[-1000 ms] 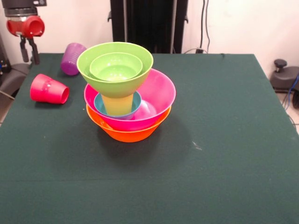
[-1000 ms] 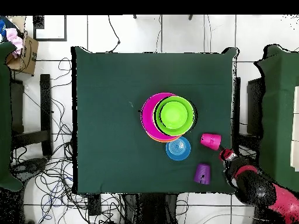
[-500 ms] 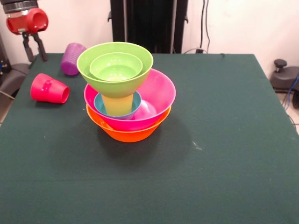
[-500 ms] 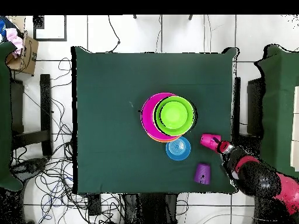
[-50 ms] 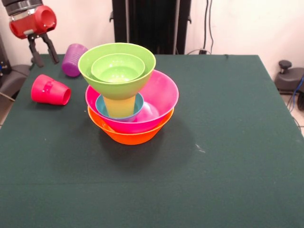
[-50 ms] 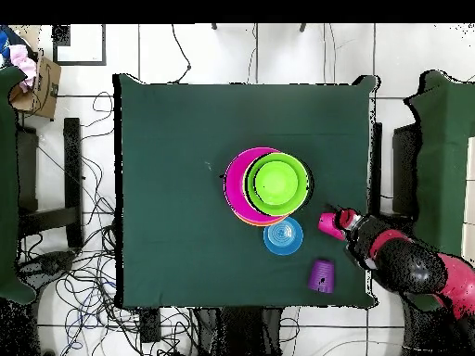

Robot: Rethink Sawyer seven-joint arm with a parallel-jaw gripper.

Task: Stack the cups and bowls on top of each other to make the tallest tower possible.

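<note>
Front view, tool (image 5: 43, 48) above red cup (image 5: 50, 90)

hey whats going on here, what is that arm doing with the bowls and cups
The robot is building a tower of plastic bowls and cups: orange bowl at the bottom, pink bowl in it, then a blue bowl, a yellow cup and two green bowls on top. The gripper holds nothing, fingers open, above the red cup, which lies on its side. A purple cup also lies loose on the table.
</note>
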